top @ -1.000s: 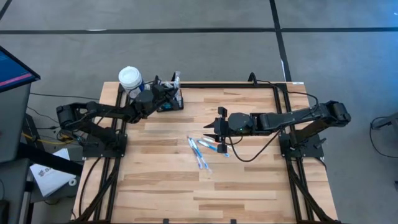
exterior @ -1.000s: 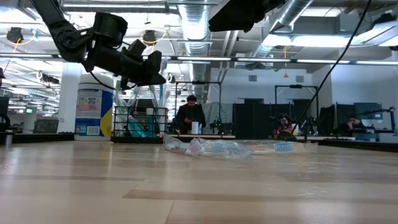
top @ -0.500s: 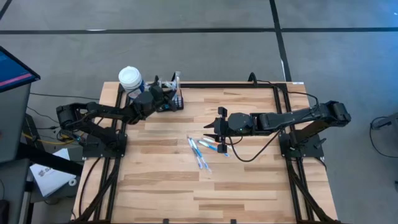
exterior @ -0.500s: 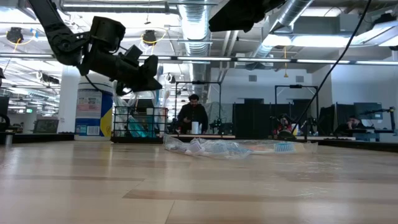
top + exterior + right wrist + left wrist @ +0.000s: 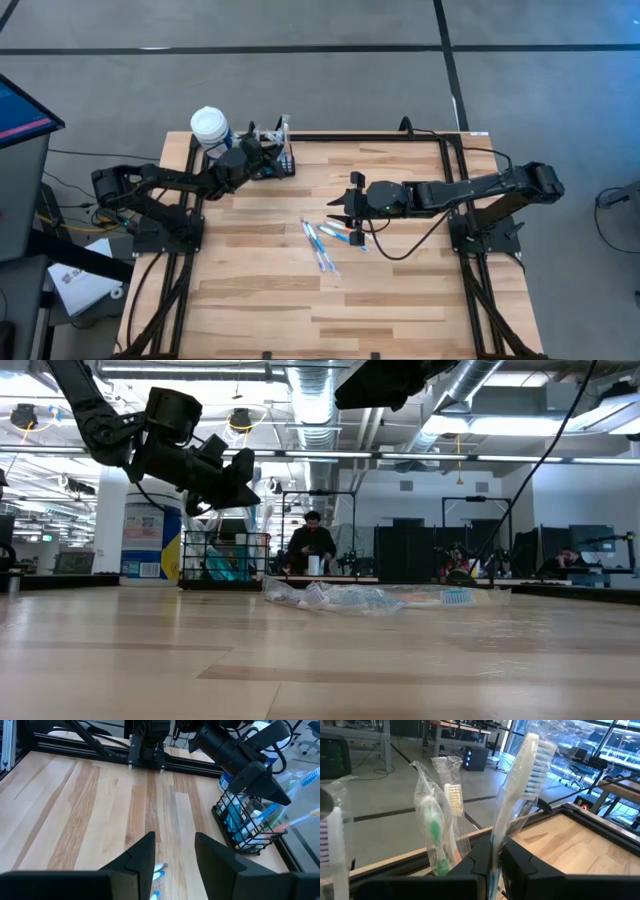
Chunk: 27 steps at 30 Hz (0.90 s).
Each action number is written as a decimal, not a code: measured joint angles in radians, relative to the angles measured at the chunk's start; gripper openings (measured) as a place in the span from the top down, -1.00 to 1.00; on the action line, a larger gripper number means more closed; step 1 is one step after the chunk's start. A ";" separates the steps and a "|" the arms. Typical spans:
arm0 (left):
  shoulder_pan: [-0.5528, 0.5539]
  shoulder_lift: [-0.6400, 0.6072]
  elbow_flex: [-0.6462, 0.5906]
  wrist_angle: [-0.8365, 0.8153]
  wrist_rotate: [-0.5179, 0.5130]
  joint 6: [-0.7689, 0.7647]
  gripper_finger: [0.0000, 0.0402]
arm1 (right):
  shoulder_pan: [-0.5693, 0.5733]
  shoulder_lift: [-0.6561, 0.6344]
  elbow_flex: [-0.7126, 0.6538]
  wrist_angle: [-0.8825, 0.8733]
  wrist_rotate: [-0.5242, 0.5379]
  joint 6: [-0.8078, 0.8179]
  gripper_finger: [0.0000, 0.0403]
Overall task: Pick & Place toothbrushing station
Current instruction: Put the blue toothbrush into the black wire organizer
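The toothbrushing station, a small black wire-mesh caddy (image 5: 278, 165), stands at the table's far left corner, and wrapped toothbrushes (image 5: 440, 820) stand upright in it. My left gripper (image 5: 492, 857) hovers just above the caddy (image 5: 225, 560), shut on another wrapped toothbrush (image 5: 522, 785) with blue-and-white bristles. My right gripper (image 5: 340, 208) hangs open over the middle of the table with nothing between its fingers. Several more wrapped toothbrushes (image 5: 325, 240) lie flat on the wood below it. My left gripper pinches the wrapped toothbrush's handle (image 5: 495, 837) between its two fingers, through the clear wrapper. The fingers come nearly level from the table's left side and lie across the brush. The brush stands almost upright, head up and leaning a little. Its lower end is hidden behind the fingers.
A blue-labelled bottle with a white cap (image 5: 210, 127) stands just left of the caddy, on the table's corner. A black rail frame (image 5: 370, 137) runs along the far edge. Bare wood (image 5: 300, 300) fills the near half of the table.
My left gripper has rolled a little and sunk slightly over the caddy, still shut on the wrapped toothbrush, which has stayed upright.
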<state>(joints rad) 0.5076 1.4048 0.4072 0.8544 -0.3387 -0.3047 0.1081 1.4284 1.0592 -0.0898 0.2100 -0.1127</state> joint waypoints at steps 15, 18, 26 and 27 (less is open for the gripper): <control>0.000 0.000 0.000 -0.001 -0.004 -0.016 0.60 | 0.000 0.000 0.000 0.000 0.000 -0.002 0.36; -0.001 0.000 0.000 -0.001 -0.004 -0.024 0.49 | 0.000 0.000 0.000 0.000 0.000 -0.002 0.36; -0.001 -0.002 0.000 -0.001 -0.004 -0.025 0.30 | 0.000 0.000 0.000 0.000 0.000 -0.002 0.36; -0.001 -0.003 0.000 -0.001 -0.004 -0.025 0.29 | 0.000 0.000 0.000 0.000 0.000 -0.002 0.36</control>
<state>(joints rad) 0.5064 1.4014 0.4072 0.8533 -0.3427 -0.3302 0.1081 1.4284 1.0592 -0.0902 0.2098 -0.1146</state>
